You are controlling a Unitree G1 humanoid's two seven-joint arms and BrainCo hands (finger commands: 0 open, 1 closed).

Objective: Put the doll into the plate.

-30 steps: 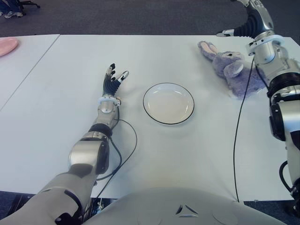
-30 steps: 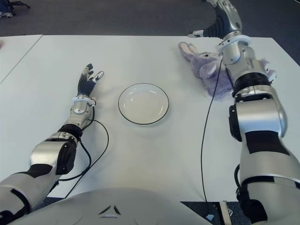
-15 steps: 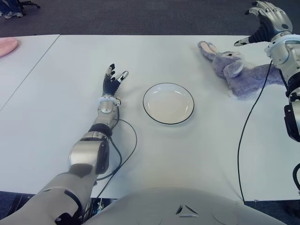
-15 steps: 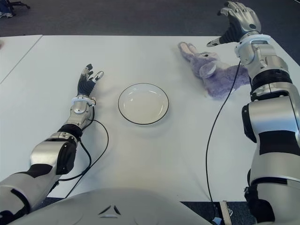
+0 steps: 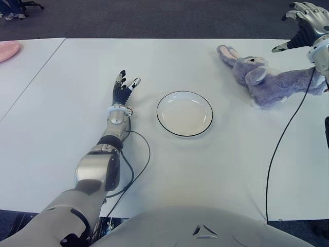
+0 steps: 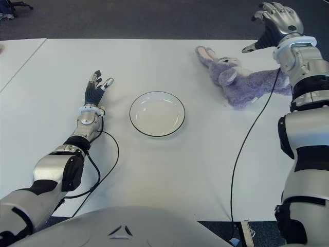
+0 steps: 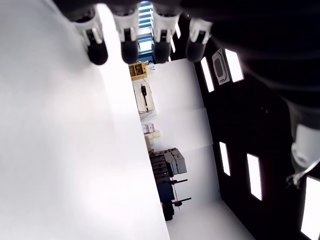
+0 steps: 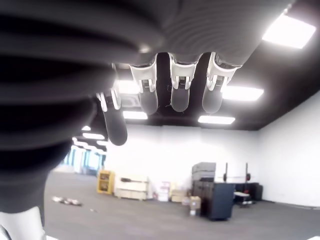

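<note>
1. A pink object (image 5: 8, 51) is seen at the far left edge, on a neighbouring white surface beside the desk (image 5: 205, 175).
2. The left hand (image 5: 124, 87) is shown on the desk, to the left of the plate and apart from it, with its forearm stretched out behind it. Its fingers (image 7: 127, 47) are held straight and loosely spread, and nothing is held in them.
3. A black cable (image 5: 138, 164) is looped on the desk beside the left forearm.
4. The plate (image 5: 184, 113), white with a dark rim, is placed near the middle of the desk and nothing is seen in it.
5. The doll (image 5: 262, 77), a purple plush rabbit, is found lying on its side on the desk, to the right of the plate and farther back, well apart from it. Its ears are pointed toward the left and its body is stretched toward the right edge.
6. The right hand (image 6: 275, 23) is raised above the far right of the desk, just beyond the doll's body and not touching it. Its fingers (image 8: 180, 92) are spread wide, and nothing is grasped.
7. A second black cable (image 6: 247, 139) is hung from the right arm across the doll's body and down over the desk.
</note>
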